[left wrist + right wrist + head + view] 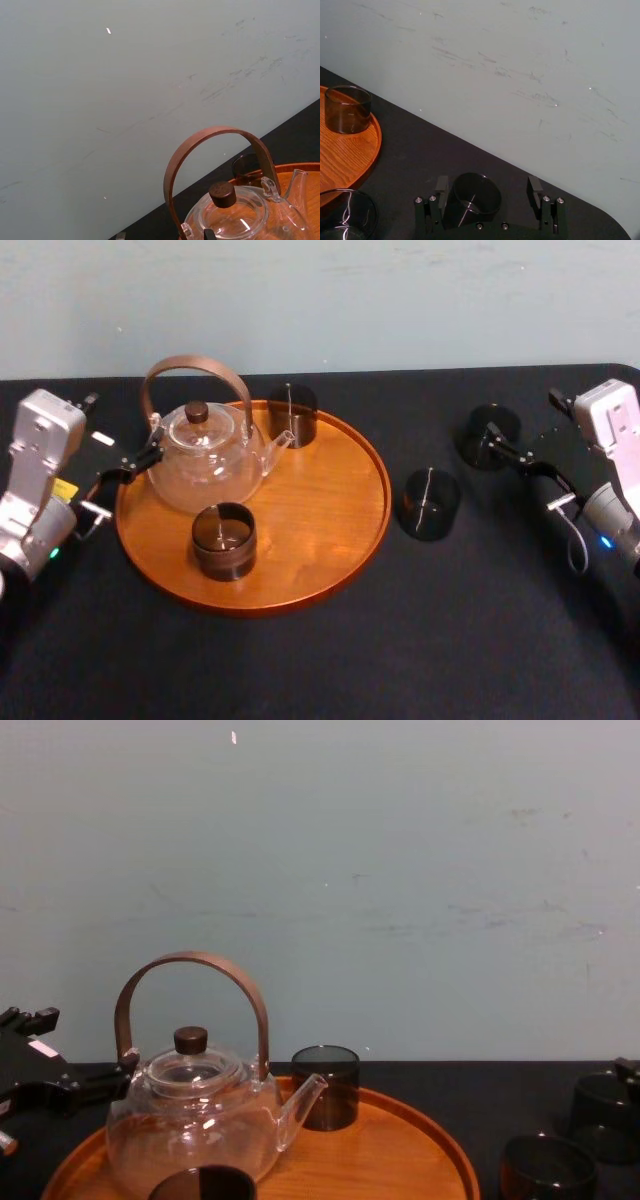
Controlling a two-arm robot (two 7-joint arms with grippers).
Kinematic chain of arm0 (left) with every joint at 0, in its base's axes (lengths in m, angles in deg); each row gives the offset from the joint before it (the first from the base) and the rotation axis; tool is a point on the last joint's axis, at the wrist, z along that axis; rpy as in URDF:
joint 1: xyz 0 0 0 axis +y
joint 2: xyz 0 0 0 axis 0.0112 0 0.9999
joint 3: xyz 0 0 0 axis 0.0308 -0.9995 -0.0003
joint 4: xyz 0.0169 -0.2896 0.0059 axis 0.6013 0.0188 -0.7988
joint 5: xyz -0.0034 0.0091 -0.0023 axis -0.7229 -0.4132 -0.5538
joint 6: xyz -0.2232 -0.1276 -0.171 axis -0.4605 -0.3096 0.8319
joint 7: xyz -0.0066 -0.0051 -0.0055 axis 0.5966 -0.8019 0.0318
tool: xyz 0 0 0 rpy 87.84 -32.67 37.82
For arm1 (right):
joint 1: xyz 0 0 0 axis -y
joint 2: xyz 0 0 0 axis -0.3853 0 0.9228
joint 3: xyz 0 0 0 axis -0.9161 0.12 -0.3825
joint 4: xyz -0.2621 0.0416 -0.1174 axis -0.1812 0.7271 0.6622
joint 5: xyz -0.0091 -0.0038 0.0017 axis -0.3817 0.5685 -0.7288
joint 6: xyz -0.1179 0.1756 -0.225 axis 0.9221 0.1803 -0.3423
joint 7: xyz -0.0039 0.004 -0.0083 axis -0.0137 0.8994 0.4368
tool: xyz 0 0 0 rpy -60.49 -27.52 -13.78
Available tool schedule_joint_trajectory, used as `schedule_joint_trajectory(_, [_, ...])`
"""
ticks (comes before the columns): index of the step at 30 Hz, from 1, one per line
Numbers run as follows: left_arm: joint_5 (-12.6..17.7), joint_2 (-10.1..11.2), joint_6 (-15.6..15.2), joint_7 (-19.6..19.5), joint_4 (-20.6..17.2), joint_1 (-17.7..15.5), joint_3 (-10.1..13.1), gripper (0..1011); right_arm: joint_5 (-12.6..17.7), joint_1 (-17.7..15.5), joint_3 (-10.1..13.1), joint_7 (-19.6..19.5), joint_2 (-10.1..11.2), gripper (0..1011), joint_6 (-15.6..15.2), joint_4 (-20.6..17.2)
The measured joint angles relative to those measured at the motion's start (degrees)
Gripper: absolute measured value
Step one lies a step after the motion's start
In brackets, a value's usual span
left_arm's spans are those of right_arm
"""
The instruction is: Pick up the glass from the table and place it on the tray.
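- Head view puts the right gripper [500, 448] at the far glass [488, 435]. That glass stands on the table [450, 640] at about 2 o'clock from the tray [340, 530], well off its rim. This looks like the line-up for a grasp, with the glass not yet lifted.
- Right wrist view shows its fingers [441, 187] spread wide with the far glass [472, 197] upright between them, nearer one finger. Nothing is gripped, and I cannot tell whether the nearer finger touches it.
- A second glass [430, 504] stands on the table at 3 o'clock, just beside the tray's rim. It lies roughly between the far glass and the tray, so the carry will probably need height.
- Two tray glasses stand at 1 o'clock [292, 415] and 7 o'clock [224, 540], and the teapot [205, 465] is at 10 o'clock. Bare wood from 3 to 5 o'clock seems the likely landing spot.
- The left gripper [128, 480] waits at the tray's 9 o'clock beside the teapot, spread apart and empty.
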Motion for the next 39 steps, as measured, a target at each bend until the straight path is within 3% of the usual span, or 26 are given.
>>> schedule_joint_trajectory(39, [0.00,0.00,0.00,0.00,0.00,0.00,0.00,1009,0.00,0.00,0.00,0.00,0.00,1003,0.00,0.00])
